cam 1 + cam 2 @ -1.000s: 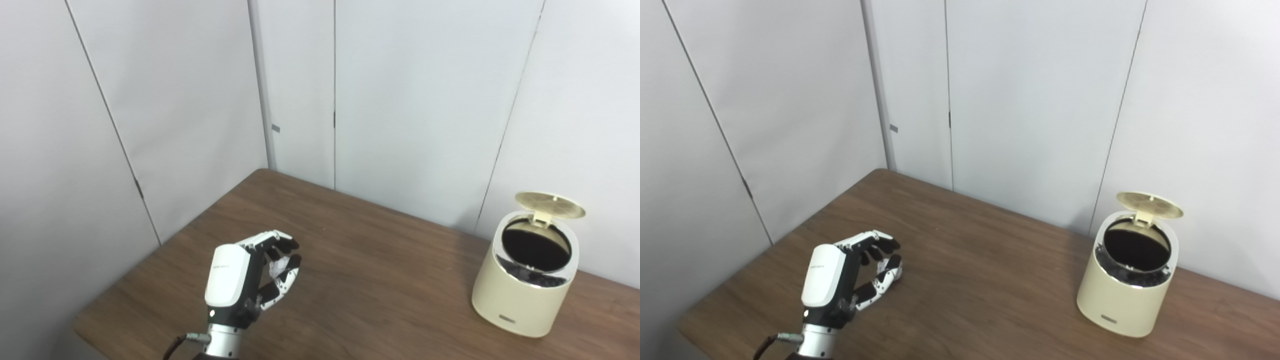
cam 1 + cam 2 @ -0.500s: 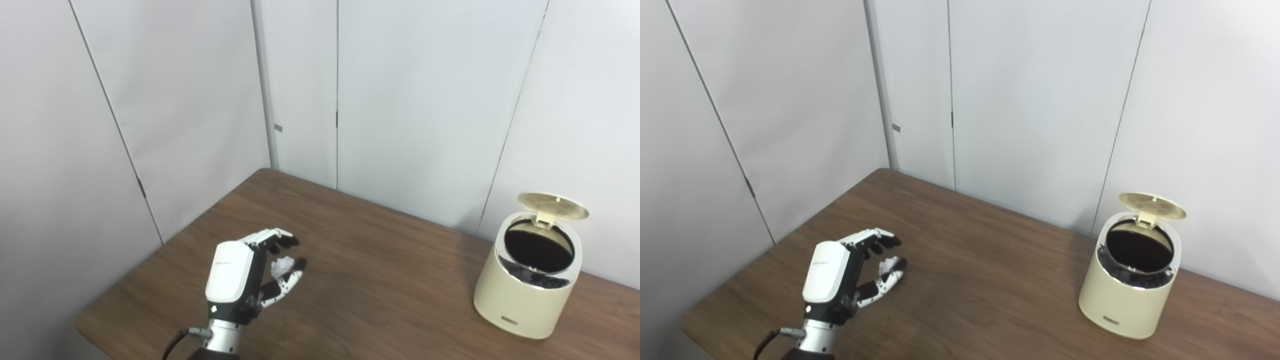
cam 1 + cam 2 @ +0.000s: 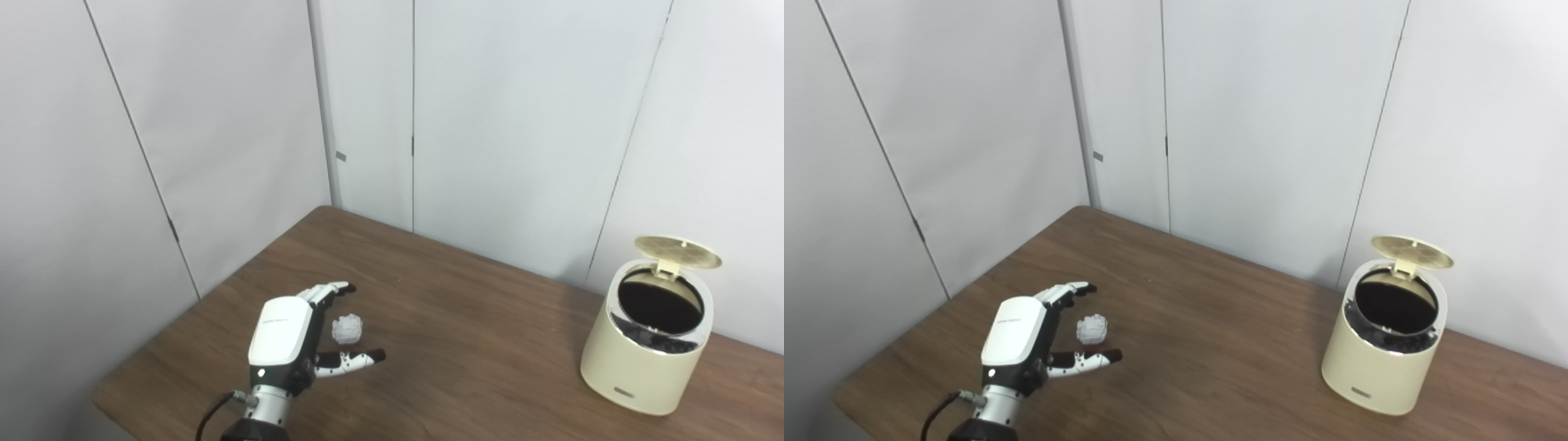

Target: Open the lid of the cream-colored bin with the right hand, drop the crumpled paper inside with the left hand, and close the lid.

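Observation:
The cream-colored bin (image 3: 643, 361) stands at the right of the brown table (image 3: 478, 343), its round lid (image 3: 677, 252) tipped up and open over a dark inside. The white crumpled paper (image 3: 346, 327) lies on the table at the left; it also shows in the right eye view (image 3: 1090, 329). My left hand (image 3: 294, 334) is open around it, fingers spread behind the paper and thumb stretched out in front, not gripping it. My right hand is not in view.
White wall panels (image 3: 490, 122) close in the table's back and left sides. The table's left corner edge (image 3: 98, 401) is near my left wrist. Bare wood lies between the paper and the bin.
My left hand was curled around the paper a second ago; its fingers and thumb have opened out, and the paper now lies bare on the table between them.

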`<move>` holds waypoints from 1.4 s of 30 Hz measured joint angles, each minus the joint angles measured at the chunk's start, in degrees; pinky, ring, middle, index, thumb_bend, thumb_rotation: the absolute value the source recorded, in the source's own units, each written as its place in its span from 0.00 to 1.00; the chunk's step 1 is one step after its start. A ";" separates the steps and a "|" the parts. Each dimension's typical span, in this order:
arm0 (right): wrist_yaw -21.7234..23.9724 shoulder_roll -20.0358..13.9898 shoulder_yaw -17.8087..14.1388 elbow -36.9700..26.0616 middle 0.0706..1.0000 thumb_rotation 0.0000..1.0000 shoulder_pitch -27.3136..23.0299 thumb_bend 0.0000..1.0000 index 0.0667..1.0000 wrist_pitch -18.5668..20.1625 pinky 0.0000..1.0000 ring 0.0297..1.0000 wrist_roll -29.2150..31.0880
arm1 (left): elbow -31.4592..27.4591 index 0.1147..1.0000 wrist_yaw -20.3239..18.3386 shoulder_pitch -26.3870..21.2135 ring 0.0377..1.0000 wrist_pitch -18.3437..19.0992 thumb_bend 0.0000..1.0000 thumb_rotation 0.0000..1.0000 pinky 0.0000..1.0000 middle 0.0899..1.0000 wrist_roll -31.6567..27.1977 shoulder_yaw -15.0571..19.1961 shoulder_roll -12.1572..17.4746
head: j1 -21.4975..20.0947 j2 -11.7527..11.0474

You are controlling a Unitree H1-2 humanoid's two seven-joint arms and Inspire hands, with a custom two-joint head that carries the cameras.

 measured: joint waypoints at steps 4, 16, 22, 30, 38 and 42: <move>0.29 -0.01 -0.07 0.00 0.62 0.60 0.00 0.47 0.58 -0.02 0.50 0.60 0.01 | 0.57 0.75 -0.19 -0.03 0.69 0.77 1.00 0.56 0.56 0.74 0.54 -0.82 0.31 | -0.18 0.00; 2.09 0.04 -0.59 -0.02 0.61 0.61 0.03 0.50 0.57 -0.06 0.48 0.59 0.15 | 7.99 0.71 3.78 -0.13 0.64 -1.38 1.00 0.55 0.52 0.69 0.89 -2.46 3.12 | -0.09 -0.09; 2.15 0.06 -0.92 -0.02 0.60 0.63 0.05 0.52 0.56 -0.06 0.47 0.58 0.13 | 10.08 0.72 3.92 -0.96 0.65 -1.00 1.00 0.57 0.53 0.70 0.39 -3.14 3.25 | -0.26 -0.18; 3.37 0.04 -1.48 0.12 0.59 0.62 0.07 0.54 0.56 -0.08 0.46 0.57 0.31 | 12.41 0.72 4.24 -1.87 0.67 -0.30 1.00 0.55 0.55 0.71 -0.20 -3.25 3.84 | -0.44 0.09; 3.92 -0.02 -1.88 0.05 0.59 0.65 0.20 0.55 0.55 -0.07 0.45 0.56 0.13 | 16.17 0.71 6.76 -4.09 0.66 -0.05 1.00 0.49 0.54 0.70 -0.46 -3.40 4.07 | -0.88 0.26; 4.01 -0.02 -1.90 -0.01 0.59 0.66 0.24 0.55 0.55 -0.07 0.45 0.56 0.03 | 17.66 0.72 7.03 -5.75 0.66 0.51 1.00 0.47 0.54 0.71 -0.45 -4.04 4.24 | -1.14 0.18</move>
